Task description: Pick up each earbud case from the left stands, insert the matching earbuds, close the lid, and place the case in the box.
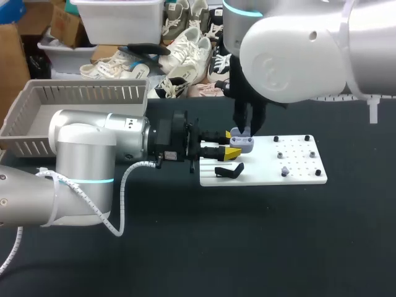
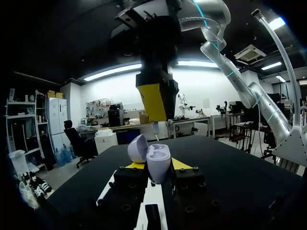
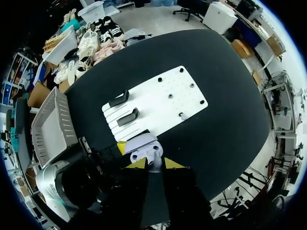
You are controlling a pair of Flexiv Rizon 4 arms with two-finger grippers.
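My big white right arm (image 1: 291, 55) hangs over the open pale purple plastic earbud case (image 1: 242, 143). My left gripper (image 1: 230, 143) squeezes the case from both sides, so it sits steady by the flat white board's (image 1: 297, 176) edge. My right gripper (image 3: 154, 164) pinches a small pale purple earbud (image 3: 154, 157) just above it, ready, I think, to push it in.

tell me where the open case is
Head view: the earbud case is clamped in the left gripper over the left end of the white board, right gripper holding an earbud above it.
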